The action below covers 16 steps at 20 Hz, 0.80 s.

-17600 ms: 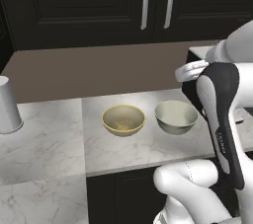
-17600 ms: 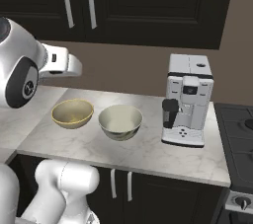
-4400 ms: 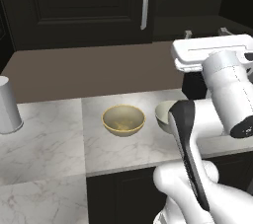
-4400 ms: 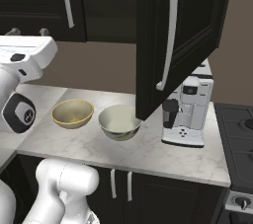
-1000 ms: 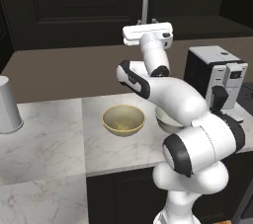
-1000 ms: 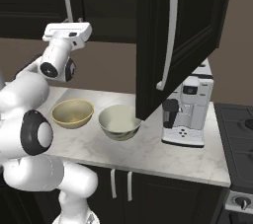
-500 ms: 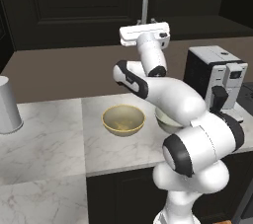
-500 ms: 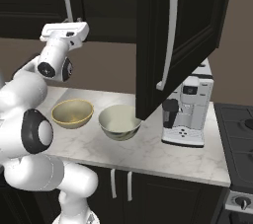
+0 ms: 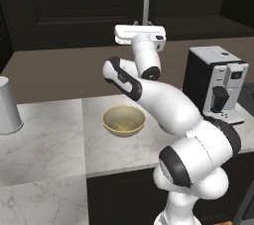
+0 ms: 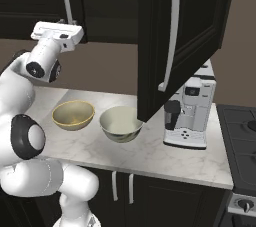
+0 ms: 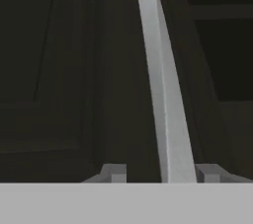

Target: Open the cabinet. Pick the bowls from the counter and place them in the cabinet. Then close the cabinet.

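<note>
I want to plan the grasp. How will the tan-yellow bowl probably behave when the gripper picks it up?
The tan-yellow bowl looks rigid and smooth, so it may slip. Its round underside could rock if pushed.

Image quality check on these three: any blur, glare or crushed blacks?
Left base view: sharp and evenly lit, soft shadow under the tan bowl, cabinet panels nearly lost in black. Right base view: crisp, no glare on the counter, open door very dark. Hand view: soft and low in contrast, the silver handle bright, its edges blurry.
</note>
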### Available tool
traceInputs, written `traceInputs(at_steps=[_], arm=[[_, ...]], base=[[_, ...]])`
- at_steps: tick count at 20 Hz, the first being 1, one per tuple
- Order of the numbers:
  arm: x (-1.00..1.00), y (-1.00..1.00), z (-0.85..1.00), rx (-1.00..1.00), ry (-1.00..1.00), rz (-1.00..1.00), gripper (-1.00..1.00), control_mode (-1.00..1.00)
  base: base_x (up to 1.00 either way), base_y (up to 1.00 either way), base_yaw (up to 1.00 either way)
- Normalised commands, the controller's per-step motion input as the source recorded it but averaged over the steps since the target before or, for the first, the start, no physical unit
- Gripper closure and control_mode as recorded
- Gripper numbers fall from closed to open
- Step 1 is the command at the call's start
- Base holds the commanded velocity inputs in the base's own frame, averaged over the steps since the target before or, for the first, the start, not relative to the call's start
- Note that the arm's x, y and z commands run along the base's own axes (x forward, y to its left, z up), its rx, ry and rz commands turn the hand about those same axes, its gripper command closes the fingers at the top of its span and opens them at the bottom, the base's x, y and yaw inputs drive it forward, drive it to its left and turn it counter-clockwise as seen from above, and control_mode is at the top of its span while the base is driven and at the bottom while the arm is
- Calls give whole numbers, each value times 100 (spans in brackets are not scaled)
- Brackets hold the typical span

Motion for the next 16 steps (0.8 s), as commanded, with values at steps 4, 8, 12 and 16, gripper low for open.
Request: traceInputs(at_steps=[4,8,12,16], arm=[[-30,100,-44,5,14,24,100,-100],[-52,100,-22,4,12,25,100,-100],[-70,100,-24,1,7,23,100,-100],[-70,100,-32,0,4,19,100,-100]], base=[[0,0,0],[0,0,0],[0,0,0],[0,0,0]])
